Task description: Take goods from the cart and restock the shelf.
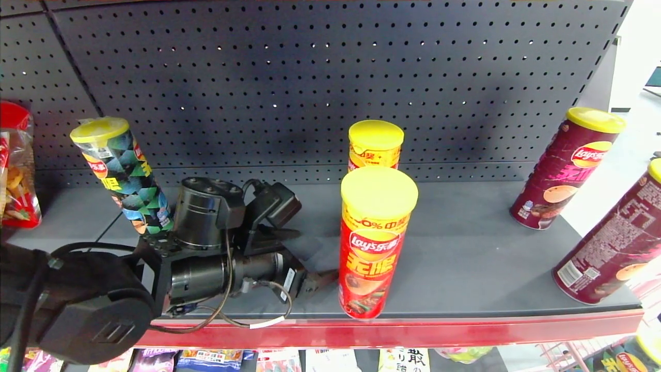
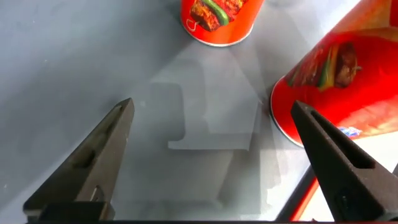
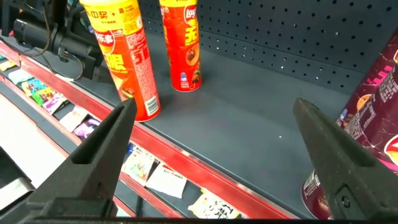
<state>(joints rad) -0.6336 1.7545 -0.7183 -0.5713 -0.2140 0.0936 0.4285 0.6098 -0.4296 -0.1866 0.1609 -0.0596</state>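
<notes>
Two red chip cans with yellow lids stand mid-shelf, the front can (image 1: 377, 243) near the shelf's red lip (image 1: 392, 330) and the rear can (image 1: 375, 144) by the back panel. My left gripper (image 1: 305, 257) rests low over the shelf just left of the front can, open, with nothing between its fingers. In the left wrist view, the left gripper (image 2: 212, 106) frames bare shelf, with the front can (image 2: 348, 87) beside one finger and the rear can (image 2: 217, 18) beyond. My right gripper (image 3: 214, 102) hangs open and empty in front of the shelf, facing both red cans (image 3: 127, 56) (image 3: 182, 43).
A multicoloured can (image 1: 124, 175) leans behind the left arm. Two maroon cans (image 1: 568, 165) (image 1: 614, 243) stand at the shelf's right end. A snack bag (image 1: 15, 165) sits far left. Bare shelf lies between the red and maroon cans. Pink cart wire (image 1: 563, 356) shows at bottom right.
</notes>
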